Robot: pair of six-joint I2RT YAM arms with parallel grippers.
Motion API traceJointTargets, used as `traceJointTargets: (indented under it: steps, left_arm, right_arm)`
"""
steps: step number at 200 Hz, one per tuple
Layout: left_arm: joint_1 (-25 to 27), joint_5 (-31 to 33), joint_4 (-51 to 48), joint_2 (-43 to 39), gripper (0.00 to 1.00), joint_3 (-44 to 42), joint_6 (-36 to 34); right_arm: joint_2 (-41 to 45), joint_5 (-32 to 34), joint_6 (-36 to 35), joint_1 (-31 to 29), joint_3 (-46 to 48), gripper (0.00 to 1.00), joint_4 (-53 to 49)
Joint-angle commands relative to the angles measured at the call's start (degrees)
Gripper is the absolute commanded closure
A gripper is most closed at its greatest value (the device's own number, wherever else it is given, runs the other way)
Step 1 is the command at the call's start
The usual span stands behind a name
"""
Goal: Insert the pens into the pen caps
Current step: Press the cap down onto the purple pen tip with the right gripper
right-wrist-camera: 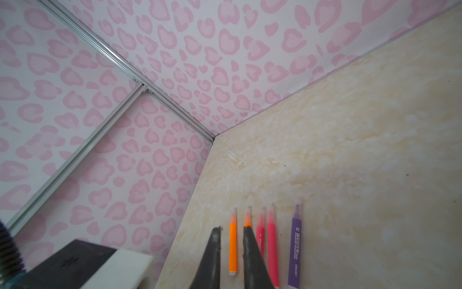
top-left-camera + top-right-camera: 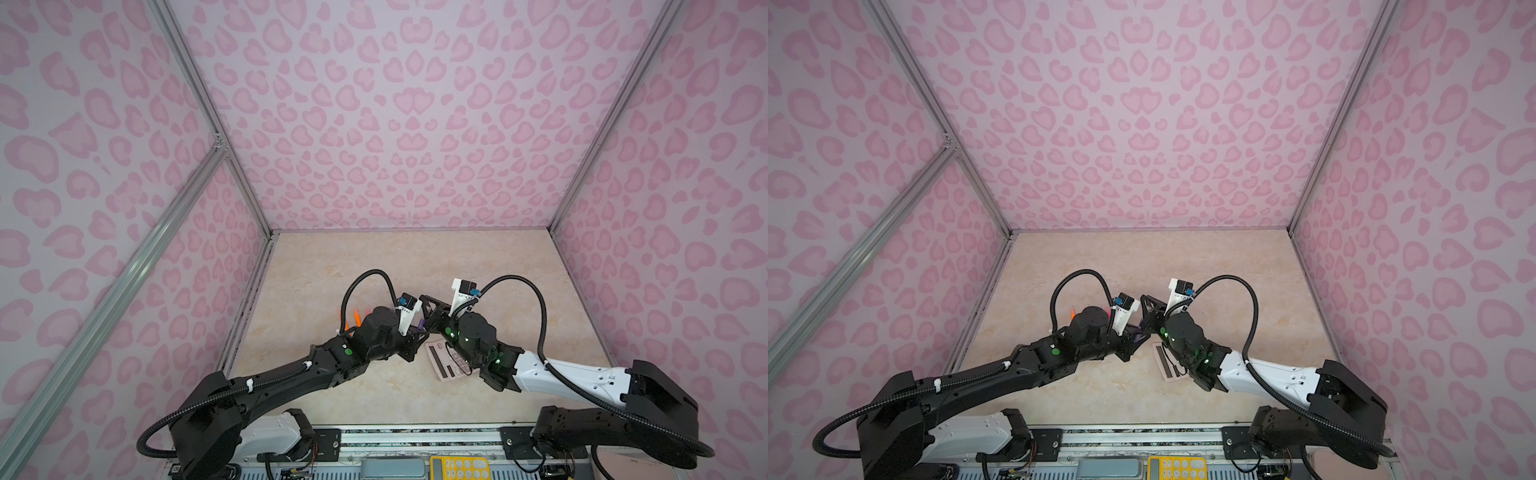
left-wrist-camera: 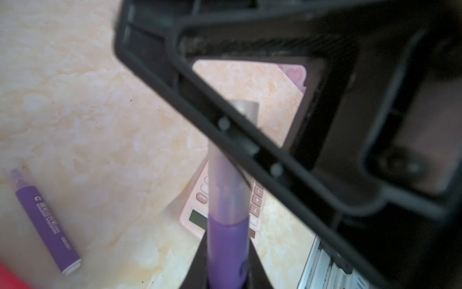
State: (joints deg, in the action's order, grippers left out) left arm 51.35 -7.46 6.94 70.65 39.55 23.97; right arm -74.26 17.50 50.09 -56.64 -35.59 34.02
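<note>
Roughly over the middle of the worktop [image 2: 498, 257] the two grippers meet. The left gripper [image 3: 227, 240] is clamped on the purple pen [image 3: 226, 232] by its barrel, and the pen juts out beyond the fingers [image 3: 195, 270], clear of the surface. A clear cap [image 3: 228, 180] covers the pen's tip and reaches back to the purple barrel; how firmly it sits cannot be told. The right gripper [image 1: 233, 227] lies across that cap in the left wrist view: one black finger [image 3: 250, 150] hides the cap's middle, while its far end shows through the finger's open frame. The right jaws are drawn nearly together, leaving a slim gap, and the right wrist view shows nothing between them; whether they pinch the cap cannot be told. Beneath the pen, near the centre and towards the front edge, lies a pink calculator [image 2: 446, 361], partly under the right arm [image 2: 478, 340]. On the left half of the worktop five more lie flat side by side, tips the same way: two orange pens [image 1: 233, 247], two pink-red pens [image 1: 273, 247], and the other purple pen [image 1: 295, 247] at one end. Clear caps [image 1: 297, 209] seem to sit over their tips. In both top views the left arm [image 2: 291, 374] hides most of this row, leaving only some orange and a bit of pink-red.
</note>
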Motion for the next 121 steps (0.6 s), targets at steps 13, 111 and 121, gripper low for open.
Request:
traceJointTargets:
  steps: [13, 111, 121]
  left_arm:
    - [-1.9, 9.0, 8.5, -2.2, 0.97, -1.0, 3.4]
    - [-8.1, 10.8, 7.6, -10.1, 0.97, -5.1, 6.1]
    - [-8.2, 11.0, 7.4, -10.3, 0.97, -5.0, 6.0]
  right_arm:
    - [-3.5, -7.1, 0.2, -3.4, -1.0, 1.00, -0.2]
    - [-7.2, -5.2, 0.4, -7.7, -1.7, 1.00, 1.1]
    - [-7.1, -5.0, 0.3, -7.9, -1.7, 1.00, 0.9]
